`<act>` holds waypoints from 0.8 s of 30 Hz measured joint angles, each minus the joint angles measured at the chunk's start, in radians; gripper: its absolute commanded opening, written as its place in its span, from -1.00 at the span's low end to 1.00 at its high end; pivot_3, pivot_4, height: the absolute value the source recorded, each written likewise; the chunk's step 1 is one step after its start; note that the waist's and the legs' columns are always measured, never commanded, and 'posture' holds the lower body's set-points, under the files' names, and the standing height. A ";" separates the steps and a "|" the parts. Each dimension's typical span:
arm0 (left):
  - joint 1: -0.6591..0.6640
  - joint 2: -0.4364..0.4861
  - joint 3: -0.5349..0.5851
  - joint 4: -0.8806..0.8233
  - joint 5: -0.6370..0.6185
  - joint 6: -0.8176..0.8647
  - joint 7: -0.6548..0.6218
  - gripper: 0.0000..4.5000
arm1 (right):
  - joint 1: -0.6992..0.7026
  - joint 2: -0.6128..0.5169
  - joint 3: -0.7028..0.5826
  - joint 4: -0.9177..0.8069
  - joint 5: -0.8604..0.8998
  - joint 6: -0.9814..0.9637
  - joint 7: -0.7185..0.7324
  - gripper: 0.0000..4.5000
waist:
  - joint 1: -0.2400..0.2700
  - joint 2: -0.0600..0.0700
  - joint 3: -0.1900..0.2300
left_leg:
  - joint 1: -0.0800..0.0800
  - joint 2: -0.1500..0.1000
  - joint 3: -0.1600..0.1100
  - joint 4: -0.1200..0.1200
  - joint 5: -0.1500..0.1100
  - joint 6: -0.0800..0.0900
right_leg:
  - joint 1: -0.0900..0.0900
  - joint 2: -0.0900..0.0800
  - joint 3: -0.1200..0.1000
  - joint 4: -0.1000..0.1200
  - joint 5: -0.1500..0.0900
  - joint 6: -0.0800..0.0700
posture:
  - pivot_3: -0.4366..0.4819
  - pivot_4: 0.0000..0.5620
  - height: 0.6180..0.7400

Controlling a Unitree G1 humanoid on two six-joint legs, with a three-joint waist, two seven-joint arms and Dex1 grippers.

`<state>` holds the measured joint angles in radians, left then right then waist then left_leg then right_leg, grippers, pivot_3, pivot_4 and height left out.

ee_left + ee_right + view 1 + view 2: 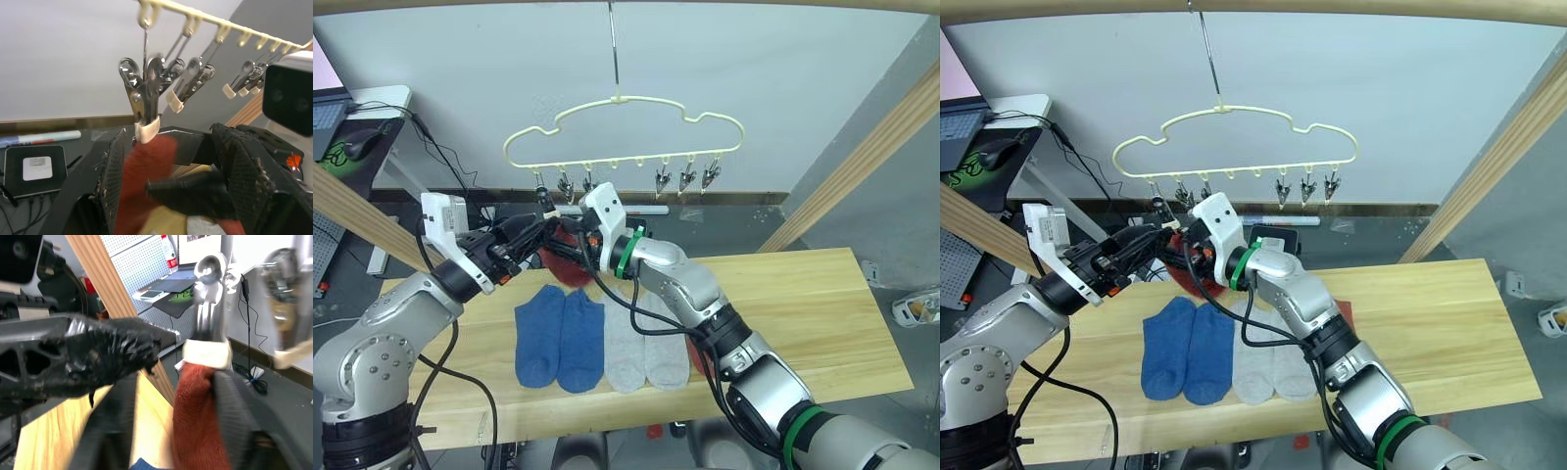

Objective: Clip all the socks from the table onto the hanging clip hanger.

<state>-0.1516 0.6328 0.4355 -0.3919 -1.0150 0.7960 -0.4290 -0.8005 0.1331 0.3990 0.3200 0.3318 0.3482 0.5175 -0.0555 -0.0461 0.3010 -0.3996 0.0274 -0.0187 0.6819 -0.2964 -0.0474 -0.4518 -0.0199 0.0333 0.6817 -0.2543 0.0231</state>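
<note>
Look to 12 o'clock, above the far edge of the worktop [803, 304], for the clip hanger [619, 100]: pale yellow wire, cloud-shaped, hung by a long metal hook, with six metal clips dangling along its lower bar.

Find both sets of jaws raised at about 11 o'clock, just under the clips at the 9 o'clock end of that bar, left jaws coming in from 9 o'clock and right jaws from 4 o'clock, tips crossing each other.

Note one rust red sock [146, 166] held up between them, its upper edge meeting the pale plastic tip of the end clip [145, 105]. Cannot tell whether the clip actually bites the fabric or only touches it.

Left jaws: standing part open, fingers [113, 171] apart, the red fabric lying against one of them and a dark finger of the other arm crossing the gap.

Right jaws: likewise part open, the red fabric resting against one finger [239, 411], nothing pinched across the gap. Cannot tell which arm bears the weight.

Down on the worktop, near the middle, count four socks flat in a row, toes toward 6 o'clock: two blue socks [558, 338] at the 9 o'clock side, two light grey socks [646, 348] touching them at the 3 o'clock side.

Spot a sliver of a second red sock [1342, 318] just past the grey pair at 3 o'clock, mostly hidden under the right arm.
</note>
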 measured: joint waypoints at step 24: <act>0.143 -0.021 -0.045 -0.074 0.276 -0.221 -0.041 0.33 | 0.351 -0.396 -0.050 -0.753 -0.008 0.320 0.068 0.08 | 0.023 -0.002 -0.004 | 0.001 -0.001 -0.003 0.000 0.005 0.005 | 0.003 0.001 -0.003 0.000 0.005 -0.008 | -0.12 -0.12 1.00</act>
<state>-0.0091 0.6121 0.3901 -0.4655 -0.7393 0.5749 -0.4696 -0.4496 -0.2630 0.3489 -0.4326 0.3243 0.6684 0.5860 -0.0324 -0.0482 0.2973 -0.3984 0.0269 -0.0221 0.6820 -0.2912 -0.0423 -0.4488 -0.0184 0.0306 0.6818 -0.2492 0.0146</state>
